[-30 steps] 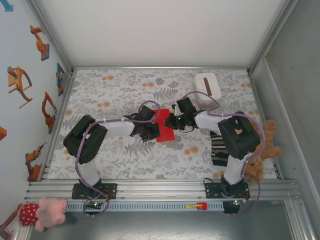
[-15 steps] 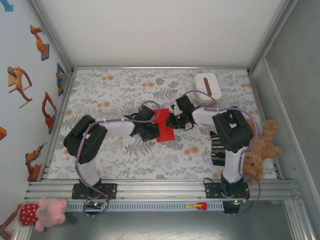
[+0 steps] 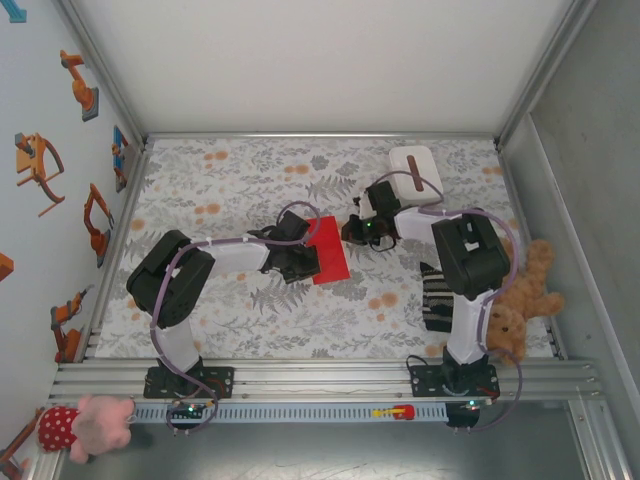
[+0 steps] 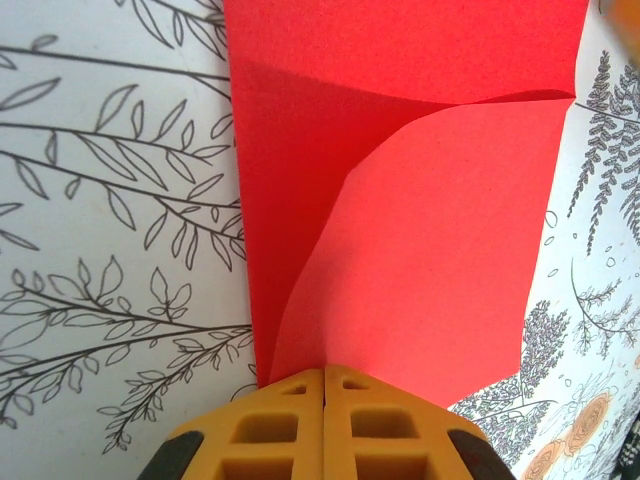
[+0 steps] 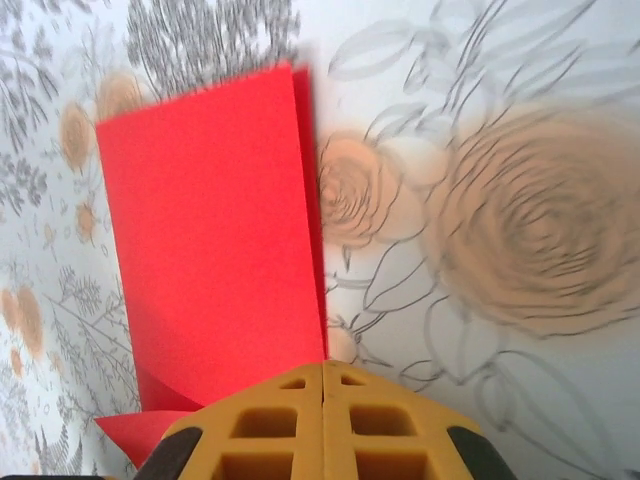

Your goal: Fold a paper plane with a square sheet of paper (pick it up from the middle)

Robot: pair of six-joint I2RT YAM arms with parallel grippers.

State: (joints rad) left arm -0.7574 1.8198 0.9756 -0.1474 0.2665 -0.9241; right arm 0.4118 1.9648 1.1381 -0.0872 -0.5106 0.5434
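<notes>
Since a second ago the left gripper (image 3: 297,262) has stayed put while the right one has pulled back from the sheet towards the far right.

The left fingers are pressed together at the left edge of the square sheet of paper (image 3: 332,252), which lies folded mid-table. I cannot tell if they pinch it. The top flap bows up, so I reckon a slip there would let the fold spring open or skid the sheet. Bare cloth lies near and far of it.

The right gripper (image 3: 356,228), also pressed together, sits just off the right edge. The white box (image 3: 416,172) crowds it from behind.
</notes>
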